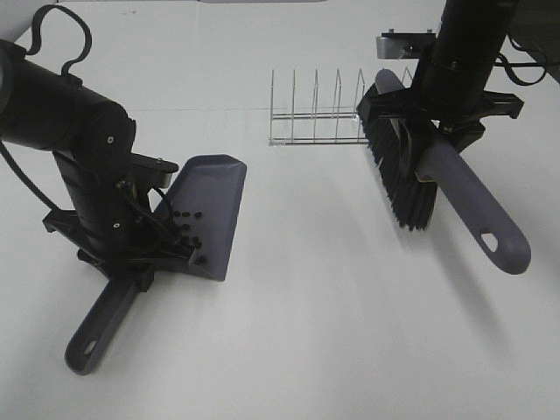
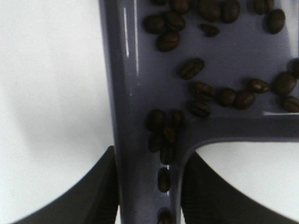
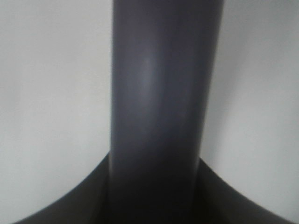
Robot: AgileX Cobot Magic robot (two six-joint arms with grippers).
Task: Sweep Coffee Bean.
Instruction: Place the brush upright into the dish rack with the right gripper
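Dustpan (image 1: 214,188), coffee beans (image 2: 201,91) pooled inside, is clamped at its handle by the left gripper (image 1: 140,262); right gripper (image 1: 430,131) clasps the brush (image 1: 472,201) near a wire rack (image 1: 315,118).

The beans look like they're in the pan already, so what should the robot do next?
Probably lift the dustpan slightly, keeping it tilted back: the coffee beans lie inside it, some down its handle channel, and the brush hangs clear above the table.

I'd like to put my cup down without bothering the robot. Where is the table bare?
The widest bare table lies between the dustpan and the brush, in front of the wire rack. Crowded: the left, around the dustpan and the left arm, and the back right, at the rack and brush.
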